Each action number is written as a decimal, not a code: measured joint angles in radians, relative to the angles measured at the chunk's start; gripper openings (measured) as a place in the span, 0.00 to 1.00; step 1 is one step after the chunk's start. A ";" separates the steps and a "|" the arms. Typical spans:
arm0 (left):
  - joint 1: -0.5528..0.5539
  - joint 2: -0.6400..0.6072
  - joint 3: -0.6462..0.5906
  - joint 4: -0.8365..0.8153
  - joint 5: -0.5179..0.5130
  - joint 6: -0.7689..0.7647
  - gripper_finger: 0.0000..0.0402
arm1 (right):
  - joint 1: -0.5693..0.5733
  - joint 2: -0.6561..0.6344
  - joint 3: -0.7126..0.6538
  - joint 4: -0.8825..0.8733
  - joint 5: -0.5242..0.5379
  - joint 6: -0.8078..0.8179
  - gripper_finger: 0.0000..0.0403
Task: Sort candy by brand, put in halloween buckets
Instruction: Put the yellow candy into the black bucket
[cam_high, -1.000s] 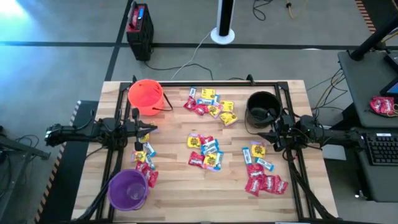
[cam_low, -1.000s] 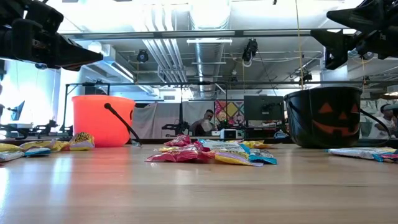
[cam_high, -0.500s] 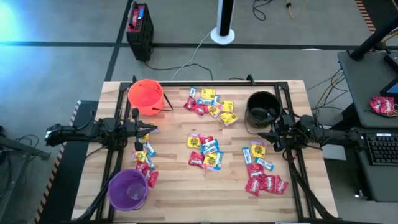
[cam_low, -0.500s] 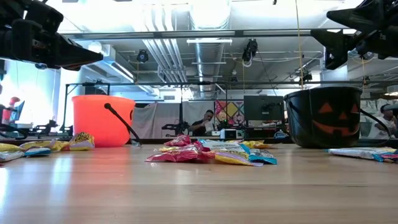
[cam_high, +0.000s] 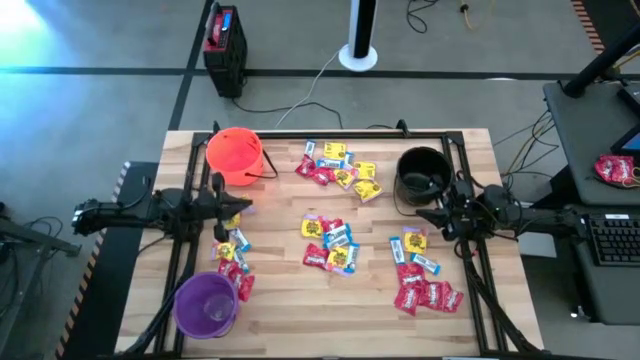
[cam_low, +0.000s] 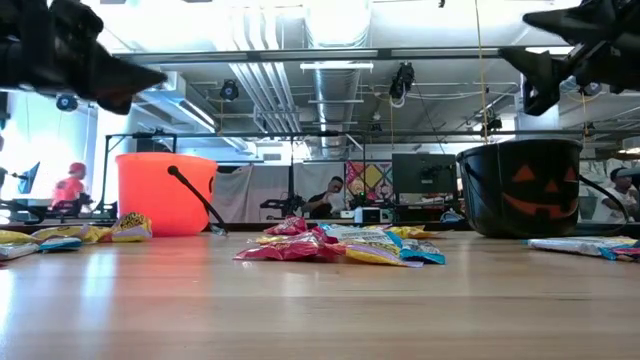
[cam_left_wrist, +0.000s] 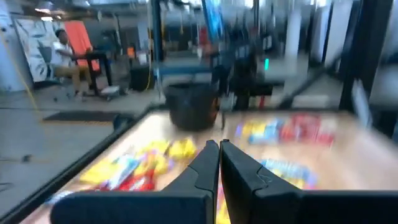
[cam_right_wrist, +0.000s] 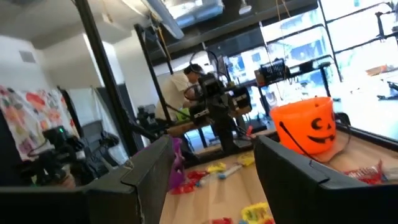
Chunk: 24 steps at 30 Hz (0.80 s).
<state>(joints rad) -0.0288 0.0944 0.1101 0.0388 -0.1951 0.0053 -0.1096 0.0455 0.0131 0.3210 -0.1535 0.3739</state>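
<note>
Red, yellow and blue-and-white candy (cam_high: 331, 244) lies in loose heaps across my table, from ten o'clock to five o'clock. I see nothing inside the orange bucket (cam_high: 234, 154), black bucket (cam_high: 421, 173) or purple bucket (cam_high: 206, 304), so I judge the sorting unstarted. My left gripper (cam_high: 240, 208) hangs at nine o'clock, fingers pressed together, empty. My right gripper (cam_high: 427, 218) hangs at three o'clock, half open, empty.

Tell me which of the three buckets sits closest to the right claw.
The black bucket. It stands just beside the open right claw, while the orange bucket and the purple bucket are both across the table on the left arm's side.
</note>
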 joint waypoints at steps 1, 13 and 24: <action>0.000 0.001 0.000 0.053 0.003 -0.033 0.00 | 0.000 0.004 0.002 0.025 0.002 0.008 0.53; -0.003 0.133 0.059 0.314 0.077 -0.113 0.00 | 0.000 0.332 0.300 -0.153 0.077 -0.034 0.53; -0.003 0.328 0.219 0.082 0.128 -0.124 0.00 | 0.000 0.707 0.631 -0.517 0.078 -0.101 0.53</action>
<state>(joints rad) -0.0319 0.4223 0.3288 0.1208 -0.0669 -0.1192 -0.1093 0.7527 0.6445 -0.1958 -0.0757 0.2730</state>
